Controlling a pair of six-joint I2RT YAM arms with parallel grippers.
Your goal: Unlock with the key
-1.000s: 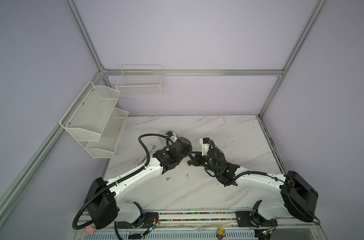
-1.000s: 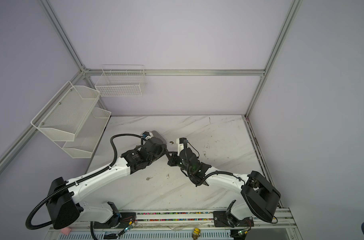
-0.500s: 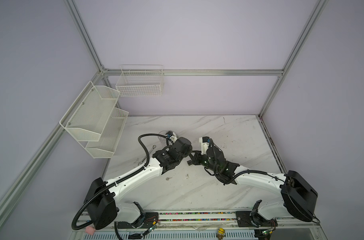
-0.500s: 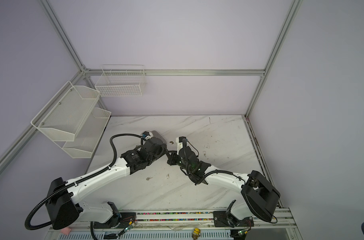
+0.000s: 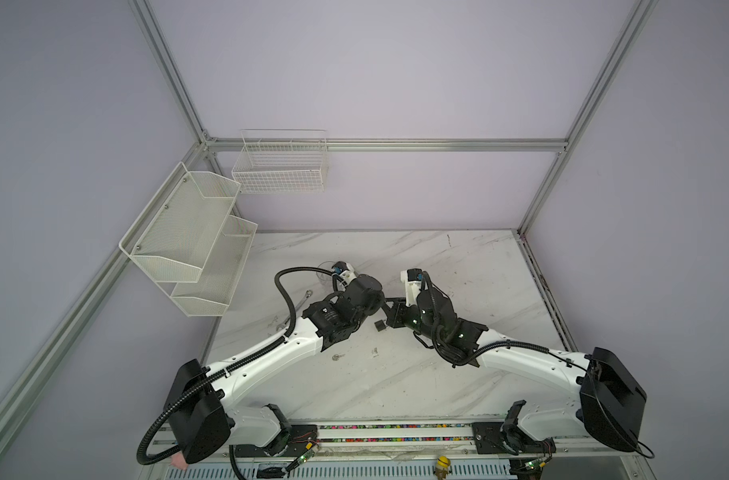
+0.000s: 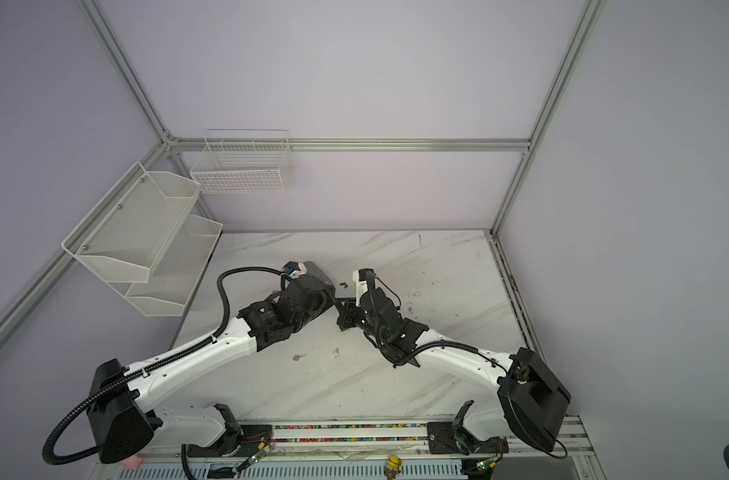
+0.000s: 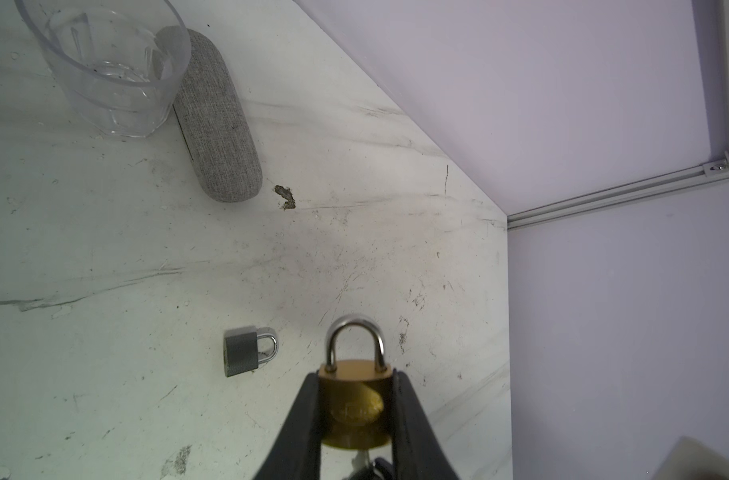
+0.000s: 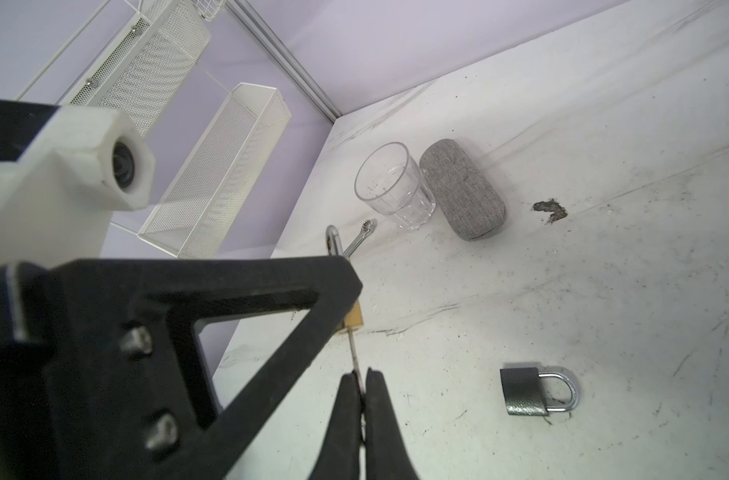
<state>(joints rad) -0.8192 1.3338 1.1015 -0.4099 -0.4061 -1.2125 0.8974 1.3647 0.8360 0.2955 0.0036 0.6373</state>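
Above the table (image 5: 400, 386) the brass padlock (image 7: 356, 405) is pinched by the left gripper (image 7: 354, 378), shackle pointed away from the key (image 8: 353, 347), which is pinched in line by the right gripper (image 8: 360, 380); both grippers have risen slightly since a second ago

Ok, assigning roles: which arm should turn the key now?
Right. The right fingers pinch the key, set in the base of the brass padlock; the left fingers only clamp it.

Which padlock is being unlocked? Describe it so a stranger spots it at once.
Look to the middle of the marble tabletop. The brass padlock sits clamped in the left gripper, a key in its base. Its gold colour and that grip set it apart from the gray padlock lying loose nearby.
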